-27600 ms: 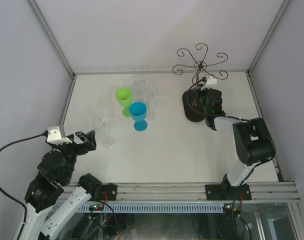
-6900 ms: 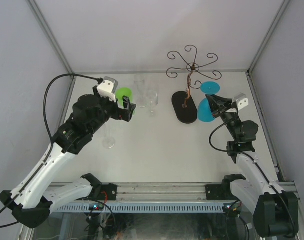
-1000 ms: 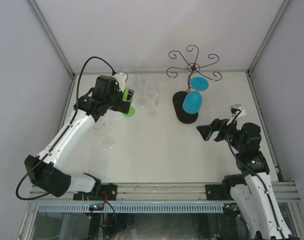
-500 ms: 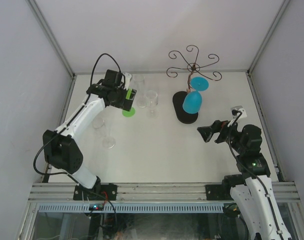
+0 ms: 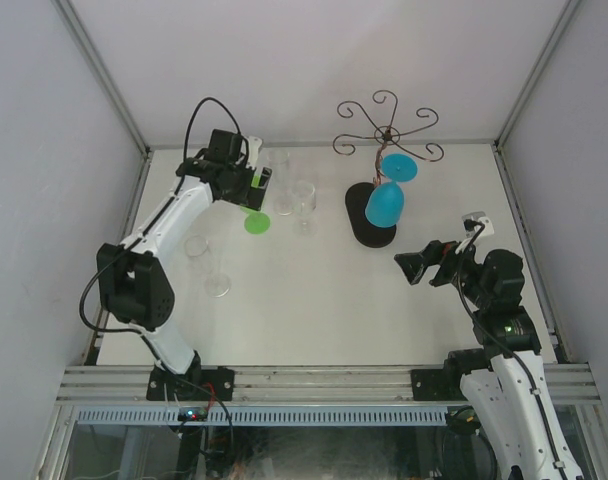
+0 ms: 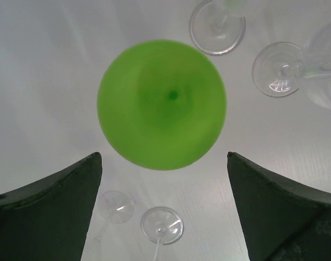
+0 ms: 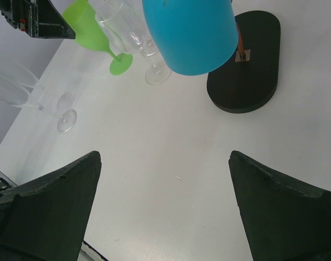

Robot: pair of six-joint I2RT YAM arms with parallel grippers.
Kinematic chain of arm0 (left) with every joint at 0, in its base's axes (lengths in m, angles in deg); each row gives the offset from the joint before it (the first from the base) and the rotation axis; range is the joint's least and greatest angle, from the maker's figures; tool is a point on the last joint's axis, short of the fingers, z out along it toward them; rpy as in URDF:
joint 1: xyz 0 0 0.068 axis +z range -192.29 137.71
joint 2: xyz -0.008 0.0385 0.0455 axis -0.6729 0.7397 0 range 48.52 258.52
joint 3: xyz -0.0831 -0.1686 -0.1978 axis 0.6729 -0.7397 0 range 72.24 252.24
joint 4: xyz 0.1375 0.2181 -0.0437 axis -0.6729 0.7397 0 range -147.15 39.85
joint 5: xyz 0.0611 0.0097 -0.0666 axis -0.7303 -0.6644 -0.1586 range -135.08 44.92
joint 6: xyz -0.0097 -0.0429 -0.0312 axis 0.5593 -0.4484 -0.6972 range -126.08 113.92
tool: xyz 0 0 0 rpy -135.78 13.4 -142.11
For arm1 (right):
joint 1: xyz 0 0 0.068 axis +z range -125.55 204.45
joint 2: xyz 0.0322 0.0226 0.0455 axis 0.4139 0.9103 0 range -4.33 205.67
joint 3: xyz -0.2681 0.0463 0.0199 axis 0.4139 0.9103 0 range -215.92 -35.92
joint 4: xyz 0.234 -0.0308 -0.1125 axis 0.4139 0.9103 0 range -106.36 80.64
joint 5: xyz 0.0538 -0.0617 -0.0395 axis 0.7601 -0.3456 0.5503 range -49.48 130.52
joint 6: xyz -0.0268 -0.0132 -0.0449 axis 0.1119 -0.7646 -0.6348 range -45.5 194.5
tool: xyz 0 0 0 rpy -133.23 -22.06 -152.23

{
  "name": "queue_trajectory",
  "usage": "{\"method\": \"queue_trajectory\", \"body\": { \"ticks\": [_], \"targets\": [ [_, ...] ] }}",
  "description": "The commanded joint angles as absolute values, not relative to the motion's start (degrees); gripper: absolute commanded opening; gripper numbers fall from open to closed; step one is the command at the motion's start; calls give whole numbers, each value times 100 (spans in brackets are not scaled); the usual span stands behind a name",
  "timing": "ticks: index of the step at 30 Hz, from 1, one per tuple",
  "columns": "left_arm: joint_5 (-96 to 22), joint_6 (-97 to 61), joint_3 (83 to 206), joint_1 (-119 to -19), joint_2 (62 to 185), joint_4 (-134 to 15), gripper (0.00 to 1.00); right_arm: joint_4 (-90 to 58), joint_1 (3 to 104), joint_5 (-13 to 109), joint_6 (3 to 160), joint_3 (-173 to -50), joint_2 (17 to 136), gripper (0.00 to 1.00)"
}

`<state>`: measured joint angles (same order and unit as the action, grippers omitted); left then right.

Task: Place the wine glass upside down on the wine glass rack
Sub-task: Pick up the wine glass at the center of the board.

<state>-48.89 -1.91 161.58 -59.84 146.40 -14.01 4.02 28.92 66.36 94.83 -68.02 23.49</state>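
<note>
- Left gripper point(image 6: 163, 161), wide and empty, hangs directly over the upright green wine glass point(image 6: 161, 103).
- Right gripper point(image 7: 164, 157), spread and empty, sits nearer the wine glass rack point(image 5: 384, 130).

Top cam looks down on whole table point(image 5: 324, 310); left wrist looks straight down, close over green glass point(image 6: 161, 104); right wrist looks obliquely, farther off; all share that glass.

green glass point(image 6: 161, 103), blue glass point(image 7: 190, 32) — smooth opaque plastic; wine glass rack point(image 5: 384, 131) — thin dark wire, matt black base point(image 7: 247, 70).
</note>
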Motion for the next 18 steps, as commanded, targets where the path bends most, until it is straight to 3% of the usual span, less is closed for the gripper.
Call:
{"method": "queue_trajectory", "body": {
  "ticks": [1, 18],
  "targets": [
    [-4719, -19, 16599, -5927, 14847, -1608, 100, 214, 2872, 6635, 9536, -6963, 2335, 100],
    [-4454, -64, 17033, -5897, 15429, -1767, 100, 291, 2868, 6565, 9401, -6967, 2359, 100]
  ]
}}
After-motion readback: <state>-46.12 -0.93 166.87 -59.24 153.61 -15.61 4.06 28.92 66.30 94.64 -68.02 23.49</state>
